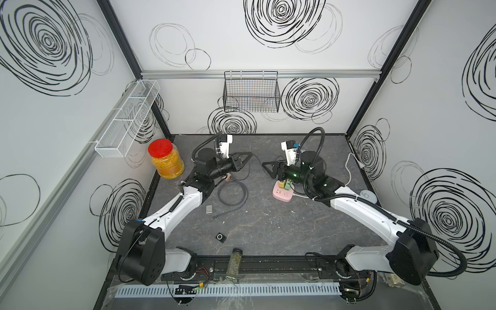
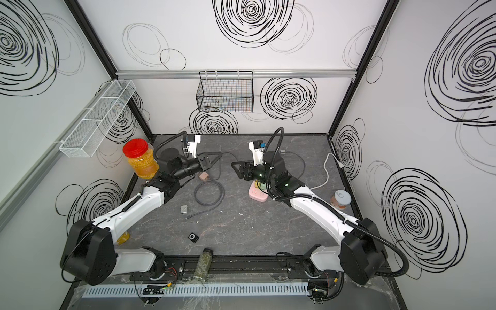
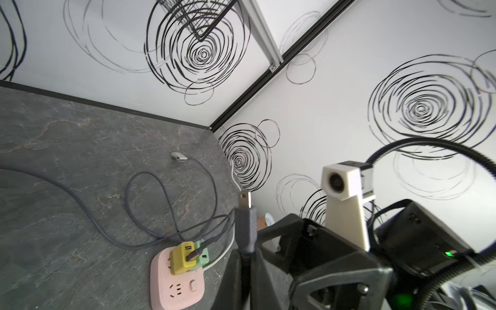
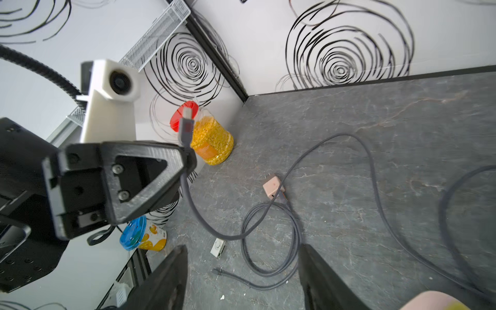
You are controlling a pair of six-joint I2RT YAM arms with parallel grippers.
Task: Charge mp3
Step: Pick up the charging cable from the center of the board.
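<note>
Far to the left of the pink power strip [image 1: 284, 194] stands a jar with a red lid [image 1: 163, 158]. Between this jar and the strip the left gripper [image 1: 248, 155] hangs above the table [image 1: 268, 228]. Its jaws are pressed together on a grey cable [image 1: 218, 193] just behind the plug [image 3: 245, 222], and the metal tip of the plug looks away from the strip. The rest of the cable seems to fall into a loose coil on the table, left of the strip.

The small silver mp3 player [image 1: 209, 209] lies flat, left of the strip and nearer to the front, just beside the coil. Nothing holds it. A black square player [image 1: 220, 237] lies further to the front of the strip; I cannot tell which of the two is meant. Above the strip, toward its back side, the right gripper [image 1: 267, 167] faces the plug with its jaws apart and empty.

I think the danger is in the grip. It is on the soft cord and not on the plug body, so the plug may swing or turn when it is passed over or pushed into a small port. The slack coil may also drag over the player and shift it. The player looks light and may slide away if nothing steadies it.
</note>
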